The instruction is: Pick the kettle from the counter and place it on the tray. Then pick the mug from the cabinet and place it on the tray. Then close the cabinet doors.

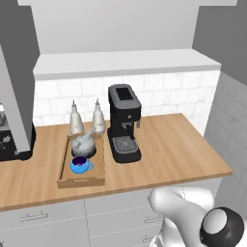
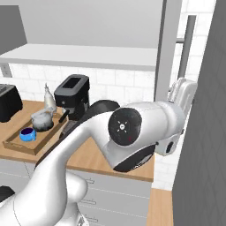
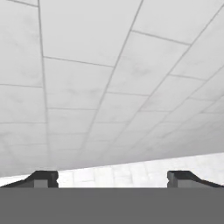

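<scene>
The silvery kettle (image 1: 83, 144) and the blue mug (image 1: 80, 165) both sit inside the light-wood tray (image 1: 64, 164) on the wooden counter (image 1: 178, 149). From the right base view the kettle (image 2: 42, 120), the mug (image 2: 27, 133) and the tray (image 2: 17, 145) are at far left. The wall cabinet (image 1: 120, 29) stands open above, its pale shelf (image 1: 125, 62) bare. One cabinet door (image 1: 14, 82) juts out at left, another cabinet door (image 2: 170, 48) shows its bar handle (image 2: 187, 44). My white hand (image 2: 183, 95) is raised beside that door. My gripper (image 3: 113, 179) is open, facing white wall tiles, holding nothing.
A black coffee machine (image 1: 124, 123) stands right of the tray, with two slim pale bottles (image 1: 87, 118) to its left. A dark appliance (image 1: 17, 142) sits at the counter's left end. A tall dark grey panel (image 2: 207, 132) rises close on the right. Grey drawer fronts (image 1: 43, 219) run below.
</scene>
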